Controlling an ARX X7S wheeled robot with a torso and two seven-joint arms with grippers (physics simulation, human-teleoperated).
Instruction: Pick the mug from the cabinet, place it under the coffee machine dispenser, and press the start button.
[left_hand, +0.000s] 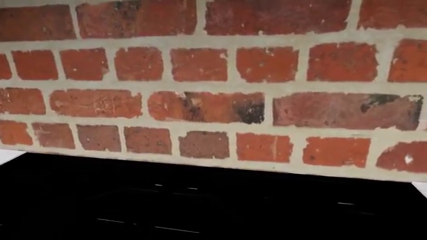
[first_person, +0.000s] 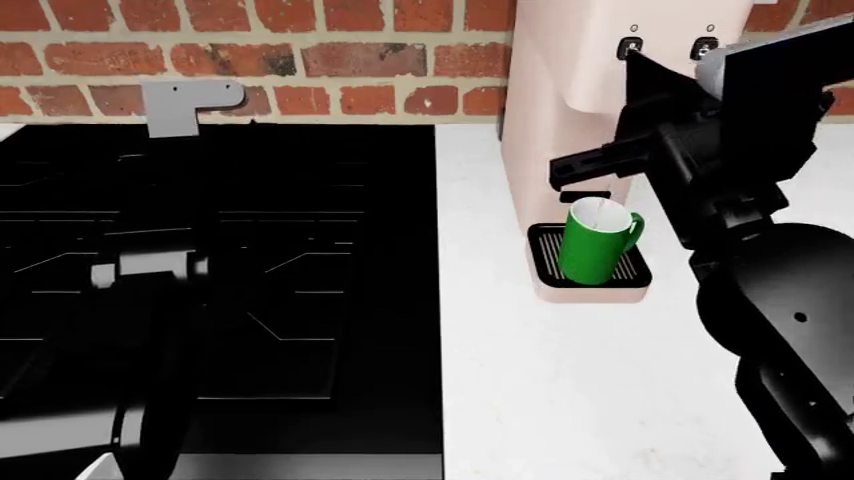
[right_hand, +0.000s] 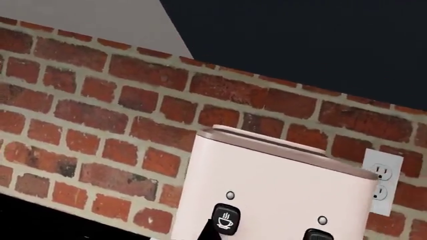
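The pale pink coffee machine (first_person: 567, 60) stands on the white counter against the brick wall. The green mug (first_person: 595, 243) sits tilted on its black drip tray (first_person: 539, 262) under the overhanging head. My right gripper (first_person: 567, 165) is well above the mug, up at the machine's head, with nothing in it. In the right wrist view its dark tip (right_hand: 208, 233) shows as one piece just beside the left cup-icon button (right_hand: 225, 219). The two buttons (first_person: 630, 47) sit high on the head. My left arm (first_person: 147, 400) lies low over the black cooktop; its jaws blend into the dark.
A black cooktop (first_person: 267, 250) fills the left half of the counter. The red brick wall (left_hand: 213, 95) runs behind it. A white wall outlet (right_hand: 380, 180) is beside the machine. White counter (first_person: 574, 380) lies in front.
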